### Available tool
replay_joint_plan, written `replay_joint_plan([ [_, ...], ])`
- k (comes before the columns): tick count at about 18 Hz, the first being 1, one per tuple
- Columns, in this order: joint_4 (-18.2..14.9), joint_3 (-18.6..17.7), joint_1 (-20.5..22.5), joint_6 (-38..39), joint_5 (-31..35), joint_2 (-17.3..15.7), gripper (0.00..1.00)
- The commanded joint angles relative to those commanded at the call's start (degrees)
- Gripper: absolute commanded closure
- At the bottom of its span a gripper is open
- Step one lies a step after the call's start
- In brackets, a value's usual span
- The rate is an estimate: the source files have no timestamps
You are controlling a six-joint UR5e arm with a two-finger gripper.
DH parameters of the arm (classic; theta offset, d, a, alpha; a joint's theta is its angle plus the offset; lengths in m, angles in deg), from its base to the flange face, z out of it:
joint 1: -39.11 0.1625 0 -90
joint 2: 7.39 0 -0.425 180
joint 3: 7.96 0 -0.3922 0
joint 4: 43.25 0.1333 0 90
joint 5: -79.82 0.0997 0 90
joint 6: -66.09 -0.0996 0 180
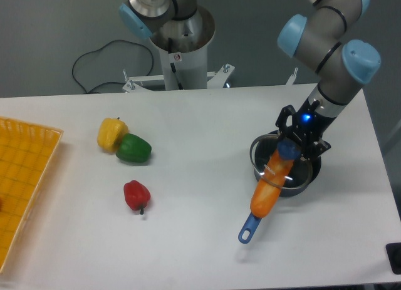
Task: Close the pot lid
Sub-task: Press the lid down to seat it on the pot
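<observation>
The gripper [289,147] holds the lid [279,170] by its blue knob, fingers closed on it, over the pot [307,174] at the right of the white worktop [200,208] — an orange bread-like item [268,186] lies across the pot's rim and blue handle. The small sticker on the arm's base [177,57] is too small to read.
</observation>
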Motion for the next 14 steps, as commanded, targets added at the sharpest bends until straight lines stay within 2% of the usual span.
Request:
replay_joint_plan([
  [1, 0.5, 0.0, 0.0, 0.0, 0.0, 0.0, 0.11],
  [3, 0.5, 0.0, 0.0, 0.4, 0.1, 0.0, 0.01],
  [11, 0.3, 0.7, 0.2, 1.1, 0.5, -0.3, 0.0],
  [14, 0.1, 2.5, 0.0, 1.0, 2.4, -0.5, 0.0],
])
